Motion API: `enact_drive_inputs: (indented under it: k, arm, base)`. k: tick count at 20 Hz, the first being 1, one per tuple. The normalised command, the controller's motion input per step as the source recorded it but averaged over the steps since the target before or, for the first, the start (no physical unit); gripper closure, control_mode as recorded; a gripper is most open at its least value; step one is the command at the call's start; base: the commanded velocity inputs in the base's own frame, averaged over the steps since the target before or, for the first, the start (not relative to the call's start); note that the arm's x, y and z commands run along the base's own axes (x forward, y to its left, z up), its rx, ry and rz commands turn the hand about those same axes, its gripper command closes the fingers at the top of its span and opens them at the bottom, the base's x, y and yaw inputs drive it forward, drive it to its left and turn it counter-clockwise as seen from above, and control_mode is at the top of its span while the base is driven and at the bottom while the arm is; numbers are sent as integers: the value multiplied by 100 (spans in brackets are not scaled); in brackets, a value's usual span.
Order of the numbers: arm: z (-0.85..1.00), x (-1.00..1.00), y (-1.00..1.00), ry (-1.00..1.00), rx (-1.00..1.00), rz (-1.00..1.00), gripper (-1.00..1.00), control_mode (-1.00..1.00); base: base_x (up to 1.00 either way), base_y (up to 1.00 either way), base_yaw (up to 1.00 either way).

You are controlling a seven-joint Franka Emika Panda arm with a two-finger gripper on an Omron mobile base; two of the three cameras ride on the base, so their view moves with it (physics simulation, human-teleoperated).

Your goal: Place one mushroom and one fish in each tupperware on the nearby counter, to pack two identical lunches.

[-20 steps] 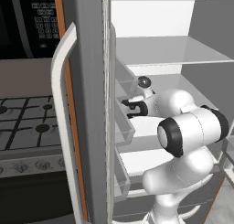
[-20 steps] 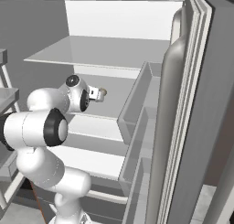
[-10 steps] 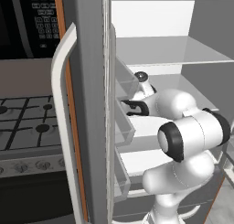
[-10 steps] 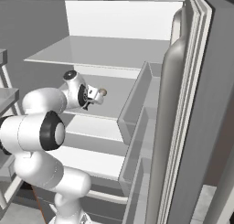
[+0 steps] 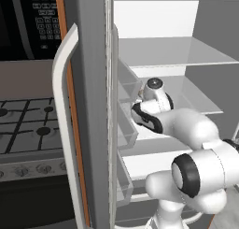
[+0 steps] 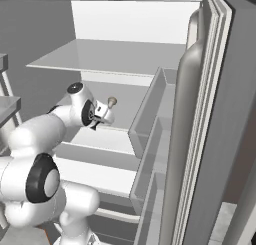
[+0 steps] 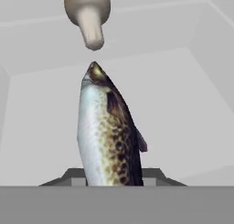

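In the left base view, a black gas stovetop sits at the far left below a dark microwave panel. Just right of it stands the open left fridge door, with its long white handle and clear door bins on the inner face. Further right the white arm reaches into the fridge interior at the level of the middle shelf, its wrist close beside the door bins.

In the right base view, the arm rises from the lower left and the gripper points into the fridge above a white shelf. A small brown-capped mushroom shows just beyond the hand. To the right are the bins of the right fridge door, which stands open.

In the hand view, a speckled fish, pale on the belly and mottled brown on the back, stands up from between the finger tips, its head pointing away from the camera. The jaws are clamped on the fish, one dark tip showing at each side of its body. The mushroom lies just past the fish's nose, cap away and stem toward it, with a small gap between them, on the white fridge shelf.
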Motion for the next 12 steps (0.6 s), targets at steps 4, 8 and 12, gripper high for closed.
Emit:
enact_drive_inputs:
  k: [4, 8, 12]
  arm:
    - [4, -100, -45, 0, 2, 0, 100, -100]
    - [19, -100, -26, 0, 0, 2, 100, -100]
    - [46, -100, -9, 4, 0, 8, 100, -100]
  base:
    - [0, 0, 0]
    - [0, 0, 0]
    - [0, 0, 0]
